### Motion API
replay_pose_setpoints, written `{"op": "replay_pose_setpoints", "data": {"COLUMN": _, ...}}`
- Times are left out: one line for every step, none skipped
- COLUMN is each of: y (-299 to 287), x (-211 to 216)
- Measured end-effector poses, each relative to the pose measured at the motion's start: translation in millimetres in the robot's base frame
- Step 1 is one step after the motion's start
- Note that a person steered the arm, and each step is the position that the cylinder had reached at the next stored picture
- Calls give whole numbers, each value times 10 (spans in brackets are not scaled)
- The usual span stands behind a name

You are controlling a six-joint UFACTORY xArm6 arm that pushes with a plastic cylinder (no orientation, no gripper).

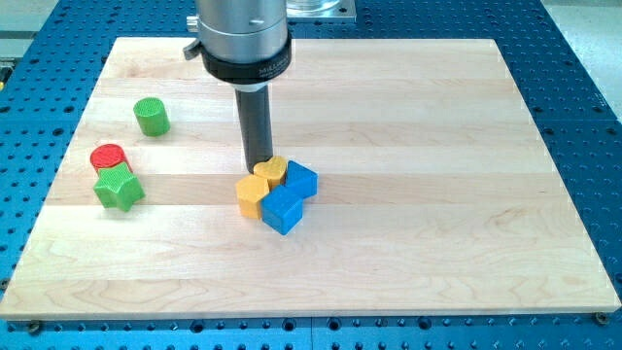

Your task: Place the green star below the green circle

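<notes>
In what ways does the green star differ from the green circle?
The green star has pointed arms; the green circle is a round cylinder. The star lies nearer the view's bottom and touches the red circle; the green circle stands alone. Both are green, both left of my tip.

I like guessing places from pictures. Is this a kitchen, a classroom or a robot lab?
Most likely a robot lab. A wooden board lies on a blue metal bench full of bolt holes, and my tip touches the yellow blocks, not food or books.
</notes>
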State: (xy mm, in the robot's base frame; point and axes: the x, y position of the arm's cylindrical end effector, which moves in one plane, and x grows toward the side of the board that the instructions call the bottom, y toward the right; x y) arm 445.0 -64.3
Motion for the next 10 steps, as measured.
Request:
{"op": "replay_pose_setpoints", "data": {"y": -333, "x": -120}}
{"op": "replay_pose_setpoints", "data": {"y": -697, "x": 95}}
{"op": "replay_pose_setpoints", "data": {"y": -1043, "x": 462}}
{"op": "replay_pose_setpoints", "data": {"y": -1345, "x": 776}}
{"op": "replay_pose_setpoints", "data": {"y": -1546, "x": 870}}
{"op": "replay_pose_setpoints", "data": {"y": -1707, "x": 632}}
{"op": "replay_pose_setpoints", "data": {"y": -1707, "x": 324}}
{"op": "replay_pose_setpoints", "data": {"y": -1652, "x": 5}}
{"op": "replay_pose_setpoints", "data": {"y": -1603, "x": -269}}
{"op": "replay_pose_setpoints", "data": {"y": -1689, "x": -241}}
